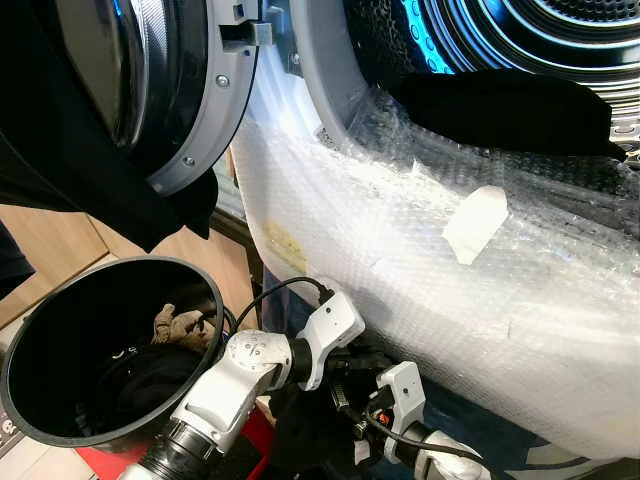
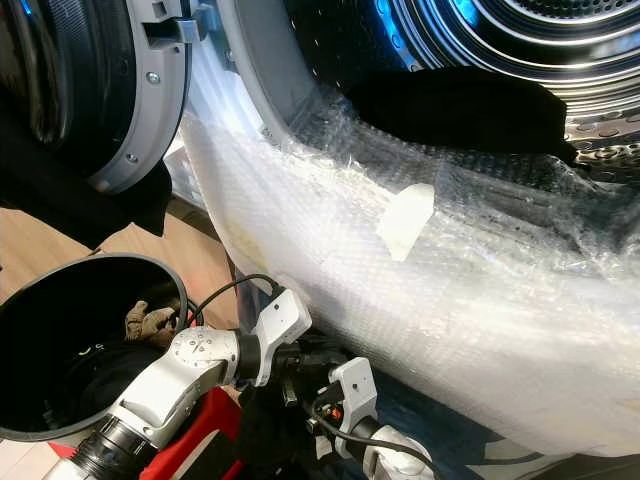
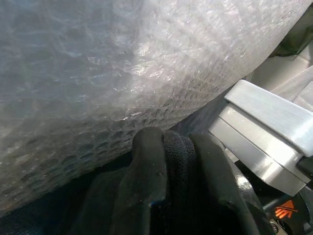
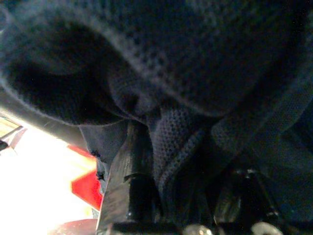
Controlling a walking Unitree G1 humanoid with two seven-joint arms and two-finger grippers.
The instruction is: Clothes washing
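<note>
The upper part of the head views, from about ten to three o'clock, is taken up by a washing machine [image 1: 330,90] whose front is wrapped in bubble wrap [image 1: 420,260], with its door [image 1: 160,90] swung open at ten o'clock. A black garment [image 1: 500,110] is seen lying over the drum's lower lip at one o'clock. A black round basket [image 1: 60,340] with clothes inside is placed at eight o'clock. At six o'clock, both arms are brought together low against the machine, around a dark knitted garment [image 4: 186,58]. The left gripper [image 3: 171,166] is closed on that fabric, and the right gripper [image 4: 161,161] is likewise clamped on the knit.
</note>
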